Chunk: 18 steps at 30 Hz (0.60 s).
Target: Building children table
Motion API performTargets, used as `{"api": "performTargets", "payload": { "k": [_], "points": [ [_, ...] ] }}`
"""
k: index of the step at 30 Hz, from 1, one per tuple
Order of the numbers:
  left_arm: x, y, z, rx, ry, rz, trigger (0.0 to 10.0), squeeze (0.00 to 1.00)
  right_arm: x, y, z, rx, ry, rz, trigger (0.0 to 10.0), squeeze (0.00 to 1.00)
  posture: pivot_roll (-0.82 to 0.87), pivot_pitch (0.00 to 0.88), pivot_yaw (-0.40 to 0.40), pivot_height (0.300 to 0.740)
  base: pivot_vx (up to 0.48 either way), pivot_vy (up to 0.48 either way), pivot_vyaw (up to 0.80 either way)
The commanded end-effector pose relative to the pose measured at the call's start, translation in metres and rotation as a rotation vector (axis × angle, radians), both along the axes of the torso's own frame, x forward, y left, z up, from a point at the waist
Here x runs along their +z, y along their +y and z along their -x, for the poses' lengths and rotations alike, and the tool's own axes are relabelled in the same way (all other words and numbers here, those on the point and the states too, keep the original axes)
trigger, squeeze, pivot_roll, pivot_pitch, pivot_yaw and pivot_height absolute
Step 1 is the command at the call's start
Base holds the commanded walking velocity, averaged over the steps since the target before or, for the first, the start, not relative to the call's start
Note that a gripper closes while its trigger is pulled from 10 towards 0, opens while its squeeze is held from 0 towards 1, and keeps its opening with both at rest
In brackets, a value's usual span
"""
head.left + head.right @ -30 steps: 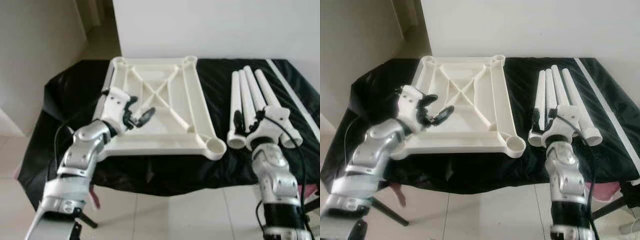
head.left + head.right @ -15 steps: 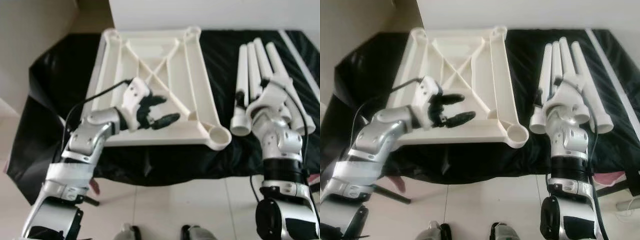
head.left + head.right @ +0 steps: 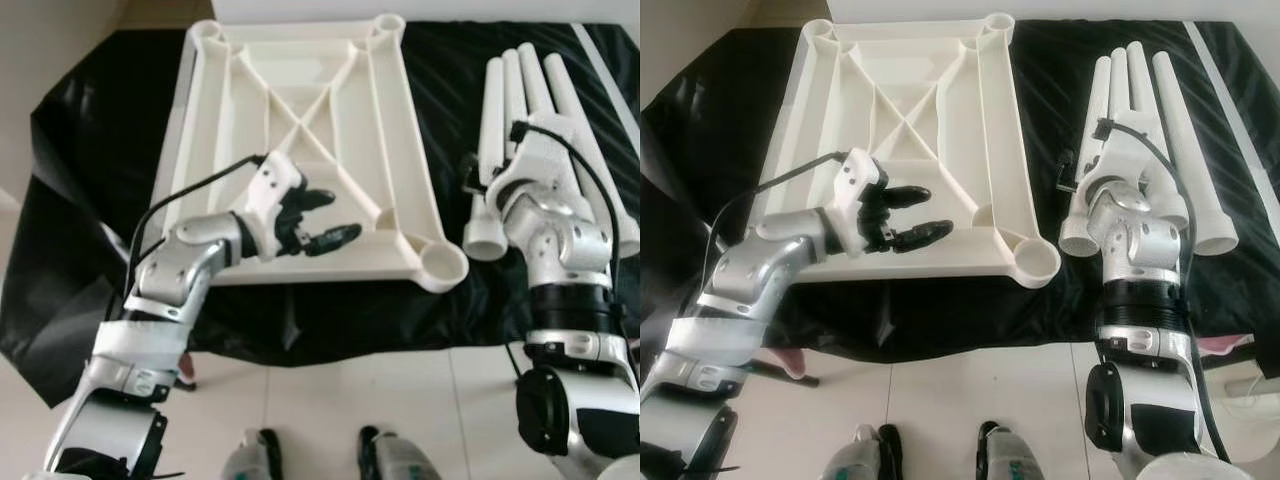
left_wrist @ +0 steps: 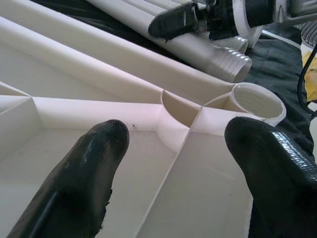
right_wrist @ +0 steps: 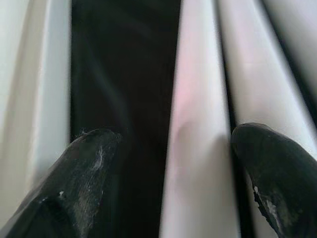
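The tabletop (image 3: 300,120) lies upside down on the counter (image 3: 80,200), legs (image 3: 1140,110) beside it. Left tool (image 3: 318,220) hovers wide over its near edge; right tool (image 5: 171,163) straddles the leftmost leg, wide. A skewed grip could roll the legs off.

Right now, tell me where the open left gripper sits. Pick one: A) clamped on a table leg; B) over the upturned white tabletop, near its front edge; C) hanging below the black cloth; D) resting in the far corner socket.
B: the left gripper hovers with fingers spread over the ribbed underside of the white tabletop, close to its front edge, holding nothing, while the white table legs lie apart on the black cloth.
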<state>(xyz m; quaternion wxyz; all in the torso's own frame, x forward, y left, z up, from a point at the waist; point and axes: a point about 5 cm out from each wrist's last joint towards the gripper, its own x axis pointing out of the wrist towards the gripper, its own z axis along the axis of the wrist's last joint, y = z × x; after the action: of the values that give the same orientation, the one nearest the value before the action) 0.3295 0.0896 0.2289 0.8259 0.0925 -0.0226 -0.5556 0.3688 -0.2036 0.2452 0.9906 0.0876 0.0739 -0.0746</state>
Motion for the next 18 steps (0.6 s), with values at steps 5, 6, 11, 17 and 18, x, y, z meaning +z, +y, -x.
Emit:
{"api": "performTargets", "payload": {
  "k": [5, 6, 11, 17, 18],
  "points": [
    [-0.002, 0.001, 0.002, 0.000, 0.005, -0.014, 10.0, 0.00, -0.022, 0.005, 0.003, 0.050, 0.149, -0.051, 10.0, 0.00, -0.07, 0.240, -0.004, 0.740, 0.000, 0.000, 0.00],
    [-0.002, 0.001, 0.002, 0.000, 0.005, -0.014, 10.0, 0.00, -0.022, 0.005, 0.003, 0.050, 0.149, -0.051, 10.0, 0.00, -0.07, 0.240, -0.004, 0.740, 0.000, 0.000, 0.00],
    [-0.002, 0.004, 0.001, 0.018, 0.003, -0.013, 10.0, 0.00, -0.035, 0.011, 0.004, 0.058, 0.294, -0.107, 10.0, 0.00, -0.07, 0.221, -0.010, 0.740, 0.000, 0.000, 0.00],
    [0.000, 0.005, 0.002, 0.026, 0.001, -0.014, 10.0, 0.00, -0.046, 0.009, 0.005, 0.003, 0.421, -0.232, 10.0, 0.00, -0.06, 0.216, -0.010, 0.740, 0.000, 0.000, 0.00],
    [0.000, 0.005, 0.002, 0.029, -0.002, -0.016, 10.0, 0.00, -0.049, 0.009, 0.006, -0.009, 0.450, -0.265, 10.0, 0.00, -0.06, 0.209, -0.011, 0.740, 0.000, 0.000, 0.00]
  ]
}}
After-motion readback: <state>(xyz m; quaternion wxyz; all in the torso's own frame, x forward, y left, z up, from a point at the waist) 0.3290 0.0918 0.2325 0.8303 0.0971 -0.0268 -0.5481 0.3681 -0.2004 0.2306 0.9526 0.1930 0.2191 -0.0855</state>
